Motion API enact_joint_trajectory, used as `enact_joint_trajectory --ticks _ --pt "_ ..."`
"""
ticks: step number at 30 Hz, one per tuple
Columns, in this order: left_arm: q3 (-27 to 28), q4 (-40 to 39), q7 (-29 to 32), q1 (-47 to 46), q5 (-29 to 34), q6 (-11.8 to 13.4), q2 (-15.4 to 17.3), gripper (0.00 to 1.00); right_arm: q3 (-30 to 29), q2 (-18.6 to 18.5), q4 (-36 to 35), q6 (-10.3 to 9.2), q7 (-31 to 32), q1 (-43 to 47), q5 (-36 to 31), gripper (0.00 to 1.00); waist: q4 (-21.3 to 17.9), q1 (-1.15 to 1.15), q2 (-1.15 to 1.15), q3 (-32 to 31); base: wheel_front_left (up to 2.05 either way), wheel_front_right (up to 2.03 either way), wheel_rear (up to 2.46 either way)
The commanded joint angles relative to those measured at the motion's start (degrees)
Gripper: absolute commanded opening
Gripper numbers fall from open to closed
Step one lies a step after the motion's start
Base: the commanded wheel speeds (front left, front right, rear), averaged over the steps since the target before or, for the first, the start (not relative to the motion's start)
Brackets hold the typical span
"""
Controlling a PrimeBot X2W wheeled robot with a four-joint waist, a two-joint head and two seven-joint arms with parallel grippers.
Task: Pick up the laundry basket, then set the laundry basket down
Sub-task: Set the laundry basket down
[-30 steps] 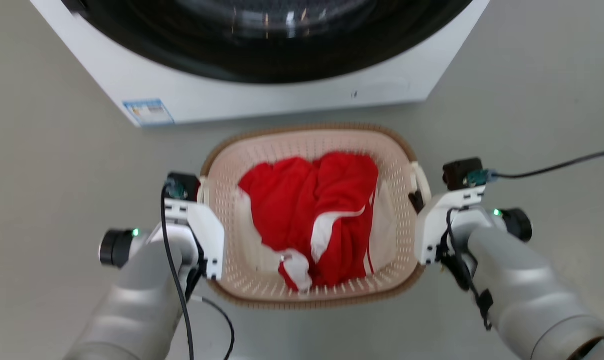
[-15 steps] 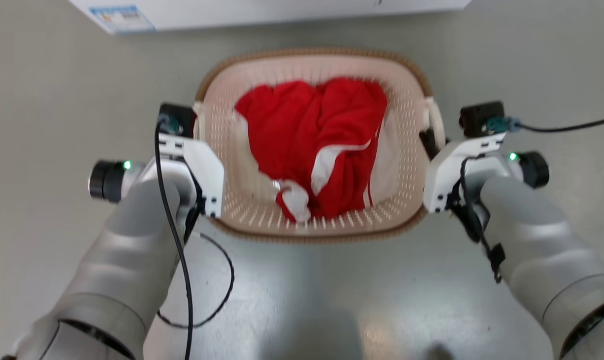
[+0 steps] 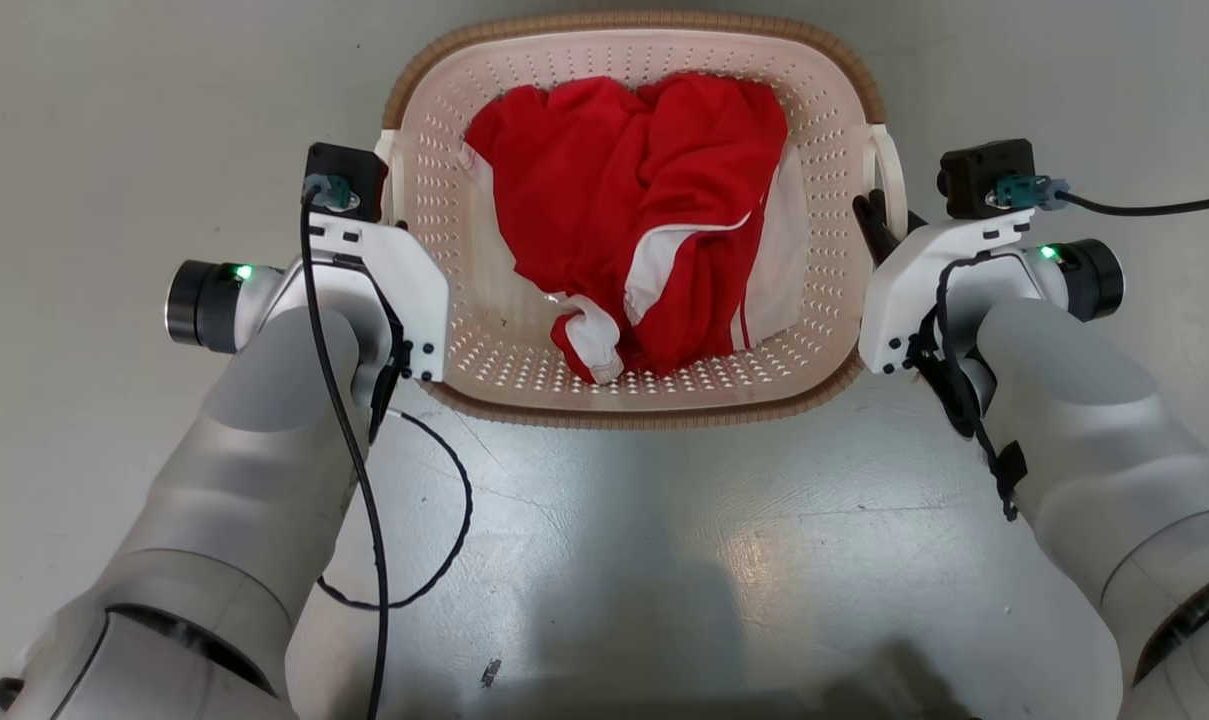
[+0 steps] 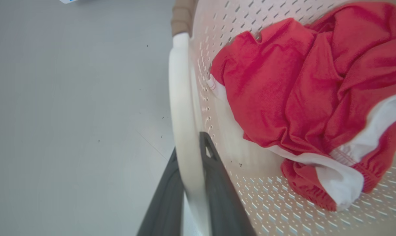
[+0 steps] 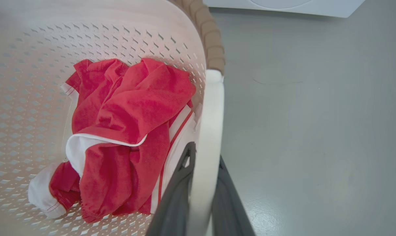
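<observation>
The laundry basket point(image 3: 624, 22) is cream, perforated, with a brown woven rim, and sits between my two arms. A crumpled red and white garment point(image 3: 644, 200) lies inside it. In the left wrist view my left gripper point(image 4: 188, 144) is shut on the basket's white loop handle point(image 4: 183, 98), one dark finger on each side. In the head view that gripper's fingers are hidden under its wrist housing point(image 3: 384, 270). My right gripper point(image 5: 206, 152) is shut the same way on the other white handle point(image 5: 211, 114), and its fingers point(image 3: 872, 222) show at the basket's right side.
A corner of the white washing machine point(image 5: 283, 6) lies beyond the basket in the right wrist view. Grey floor point(image 3: 84, 120) spreads on both sides. Shiny grey floor point(image 3: 664, 560) is below the basket's near rim. Black cables point(image 3: 364, 480) trail from both wrists.
The whole head view has shifted: the washing machine has slid out of the top and more floor has come in at the bottom. Both grippers stay shut on the handles.
</observation>
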Motion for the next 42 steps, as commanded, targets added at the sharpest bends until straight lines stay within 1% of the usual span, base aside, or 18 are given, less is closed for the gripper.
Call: enact_joint_trajectory --ticks 1,8,19,42 --pt "0.43 -0.51 -1.16 -1.66 0.16 0.34 1.57 0.0 0.88 0.57 -0.38 0.43 -0.94 1.18 -0.77 0.0 -0.04 0.0 0.0 0.21 0.0 0.0 0.0" --pt "0.37 -0.29 -2.08 -3.06 -0.22 0.3 1.97 0.0 1.33 0.41 -0.28 0.43 -1.21 0.27 -0.63 0.0 -0.48 0.0 0.0 1.52 0.0 0.0 0.0" --pt "-0.05 -0.09 -2.53 -3.8 -0.79 0.39 1.31 0.0 1.83 0.04 -0.01 0.43 -1.4 -1.06 -0.7 0.0 -0.51 0.0 0.0 2.99 0.0 0.0 0.0" --pt "-1.06 0.12 -2.58 -3.99 -1.63 0.81 1.23 0.0 2.43 0.38 0.33 0.43 -1.79 -1.26 -0.16 0.0 -1.0 0.0 0.0 3.71 0.0 0.0 0.0"
